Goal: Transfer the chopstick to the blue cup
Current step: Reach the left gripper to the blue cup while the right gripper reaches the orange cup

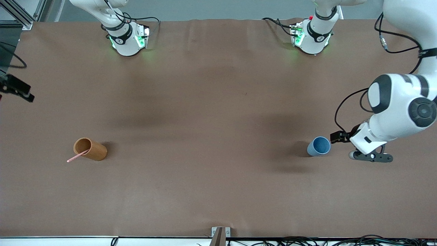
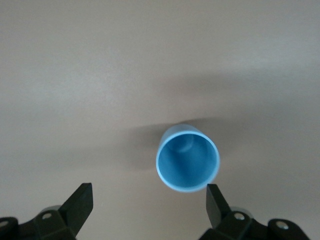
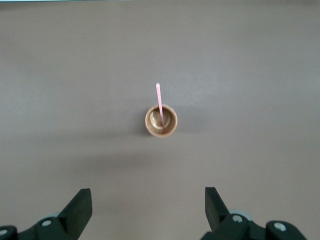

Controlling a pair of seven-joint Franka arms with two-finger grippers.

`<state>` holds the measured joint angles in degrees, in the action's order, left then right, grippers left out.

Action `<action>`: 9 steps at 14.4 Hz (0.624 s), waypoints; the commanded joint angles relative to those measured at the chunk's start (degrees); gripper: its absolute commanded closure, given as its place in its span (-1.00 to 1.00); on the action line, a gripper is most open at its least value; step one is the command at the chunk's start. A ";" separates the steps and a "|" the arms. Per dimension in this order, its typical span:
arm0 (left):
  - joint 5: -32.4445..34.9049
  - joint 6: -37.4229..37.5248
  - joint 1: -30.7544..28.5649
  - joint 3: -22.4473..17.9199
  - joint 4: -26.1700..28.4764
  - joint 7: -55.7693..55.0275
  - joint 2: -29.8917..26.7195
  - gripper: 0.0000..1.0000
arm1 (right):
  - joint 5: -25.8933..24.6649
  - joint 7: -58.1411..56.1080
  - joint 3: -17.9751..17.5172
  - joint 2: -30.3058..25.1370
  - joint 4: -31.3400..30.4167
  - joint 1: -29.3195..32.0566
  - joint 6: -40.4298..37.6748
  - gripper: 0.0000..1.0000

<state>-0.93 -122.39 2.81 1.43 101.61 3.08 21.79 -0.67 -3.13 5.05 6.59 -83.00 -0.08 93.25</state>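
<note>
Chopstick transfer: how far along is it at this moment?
Nothing looks done yet. The chopstick stands in the brown cup at the right arm's end of the table, and the blue cup at the left arm's end is empty. Nothing is in hand: the right gripper is open high above the brown cup, the left gripper open over the blue cup. Grasping, carrying and dropping in all remain.

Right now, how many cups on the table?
2. A brown wooden-looking cylindrical cup toward the right arm's end, with the thin pink chopstick in it; a small round blue cup toward the left arm's end. None looks hidden.
</note>
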 commanded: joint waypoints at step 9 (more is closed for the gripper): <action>-1.00 -14.10 0.53 0.07 6.93 -0.44 4.93 0.99 | 0.58 0.58 -0.65 25.13 12.34 2.28 9.50 -0.63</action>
<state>-1.02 -134.83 2.95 1.52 108.11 2.83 26.60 -0.66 -3.13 5.08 29.33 -72.63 1.67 103.35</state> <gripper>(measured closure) 0.511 0.123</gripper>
